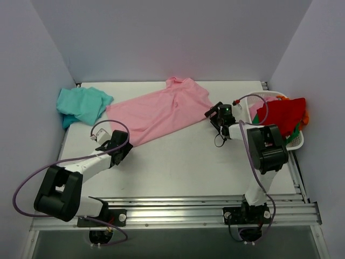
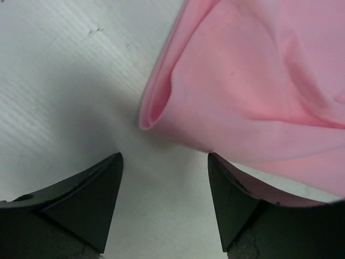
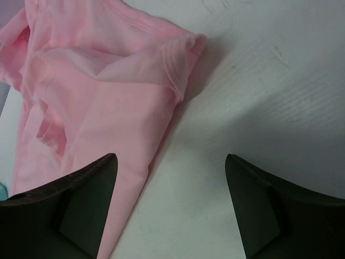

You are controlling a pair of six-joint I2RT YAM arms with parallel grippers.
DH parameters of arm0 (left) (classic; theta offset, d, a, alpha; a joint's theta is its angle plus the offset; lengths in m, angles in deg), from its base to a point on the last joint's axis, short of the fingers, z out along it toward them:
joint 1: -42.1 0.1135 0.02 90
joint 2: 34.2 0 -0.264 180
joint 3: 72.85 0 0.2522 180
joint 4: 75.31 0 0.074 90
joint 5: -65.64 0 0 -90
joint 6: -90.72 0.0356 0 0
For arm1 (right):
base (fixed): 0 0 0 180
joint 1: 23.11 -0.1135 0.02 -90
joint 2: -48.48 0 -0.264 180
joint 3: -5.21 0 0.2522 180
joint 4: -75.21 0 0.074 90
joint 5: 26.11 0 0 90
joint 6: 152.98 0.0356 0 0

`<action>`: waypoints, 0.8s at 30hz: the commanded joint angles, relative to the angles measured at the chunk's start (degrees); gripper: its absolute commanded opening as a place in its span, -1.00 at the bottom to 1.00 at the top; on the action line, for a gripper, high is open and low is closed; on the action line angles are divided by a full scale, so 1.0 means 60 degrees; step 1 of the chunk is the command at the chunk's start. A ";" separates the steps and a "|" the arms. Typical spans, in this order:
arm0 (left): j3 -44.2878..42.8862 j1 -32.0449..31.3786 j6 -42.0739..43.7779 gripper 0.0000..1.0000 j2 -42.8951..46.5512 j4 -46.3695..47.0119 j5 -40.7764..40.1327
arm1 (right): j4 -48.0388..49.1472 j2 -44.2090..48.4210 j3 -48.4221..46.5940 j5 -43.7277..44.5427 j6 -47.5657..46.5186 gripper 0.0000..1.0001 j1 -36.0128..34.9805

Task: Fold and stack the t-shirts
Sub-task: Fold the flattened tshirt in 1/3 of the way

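Pink t-shirt (image 2: pixel 259 86) beside open claw (image 2: pixel 164 162)

The pink t-shirt (image 1: pixel 161 110) is soft matt cloth, lightly creased; the teal t-shirt (image 1: pixel 82 105) at its nine o'clock looks alike. The white table (image 1: pixel 178 162) is matt and faintly grained.

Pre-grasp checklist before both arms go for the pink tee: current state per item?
1. Left gripper open and empty: ok.
2. Right gripper open and empty: ok.
3. Pink t-shirt corner between the left jaws: not ok, the folded corner lies just ahead of them.
4. Pink fabric between the right jaws: not ok, it reaches one jaw only.
5. Pink t-shirt spread flat: not ok, creased, edges doubled over.
6. Teal t-shirt apart from the pink one: cannot tell, their edges meet.
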 commanded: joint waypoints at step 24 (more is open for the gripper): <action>-0.1138 0.0741 0.0423 0.44 -0.2095 0.1778 0.0576 | 0.0380 -0.2583 -0.2576 -0.0313 0.0098 -1.00 0.0761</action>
